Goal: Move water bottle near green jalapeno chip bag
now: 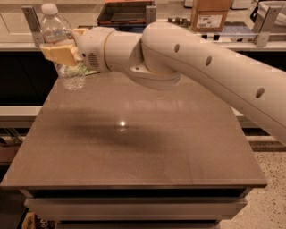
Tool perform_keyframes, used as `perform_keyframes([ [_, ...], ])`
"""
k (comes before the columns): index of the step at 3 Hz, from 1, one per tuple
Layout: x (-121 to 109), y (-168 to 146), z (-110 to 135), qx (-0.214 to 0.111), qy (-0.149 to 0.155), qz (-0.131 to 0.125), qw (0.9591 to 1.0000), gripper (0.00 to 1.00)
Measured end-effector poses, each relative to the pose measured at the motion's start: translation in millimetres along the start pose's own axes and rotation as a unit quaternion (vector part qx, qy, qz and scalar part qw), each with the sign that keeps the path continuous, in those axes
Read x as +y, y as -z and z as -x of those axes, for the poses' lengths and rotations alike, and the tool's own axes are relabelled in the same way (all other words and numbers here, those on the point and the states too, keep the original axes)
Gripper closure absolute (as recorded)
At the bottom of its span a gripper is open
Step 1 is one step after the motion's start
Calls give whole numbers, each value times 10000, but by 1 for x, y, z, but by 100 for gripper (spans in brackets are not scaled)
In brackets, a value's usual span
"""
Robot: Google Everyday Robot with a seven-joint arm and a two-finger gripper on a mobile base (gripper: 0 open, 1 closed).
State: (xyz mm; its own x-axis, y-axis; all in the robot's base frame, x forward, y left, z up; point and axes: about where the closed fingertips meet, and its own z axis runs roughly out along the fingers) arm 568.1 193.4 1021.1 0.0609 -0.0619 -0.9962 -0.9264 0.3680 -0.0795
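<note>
The water bottle (62,49) is clear ribbed plastic with a white cap and is held upright in the air over the table's far left corner. My gripper (60,53) is shut on the bottle's middle, its tan fingers (57,53) wrapped around it. The bottle's base is well above the table top. A bit of the green jalapeno chip bag (83,69) shows just right of the bottle's base, mostly hidden behind my wrist and the bottle. My white arm (187,58) reaches in from the right across the table's back.
The brown table (134,147) fills the middle. Behind it runs a counter with a dark tray (125,12), a cardboard box (210,15) and metal posts (31,20).
</note>
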Motion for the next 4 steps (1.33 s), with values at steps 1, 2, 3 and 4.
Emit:
perform_keyframes([
  [1, -38, -12, 0, 76, 115, -74, 9999, 100],
  [2, -66, -22, -4, 85, 132, -85, 9998, 100],
  [3, -94, -39, -15, 101, 79, -30, 9999, 100],
  [4, -112, -51, -29, 195, 38, -15, 9998, 100],
])
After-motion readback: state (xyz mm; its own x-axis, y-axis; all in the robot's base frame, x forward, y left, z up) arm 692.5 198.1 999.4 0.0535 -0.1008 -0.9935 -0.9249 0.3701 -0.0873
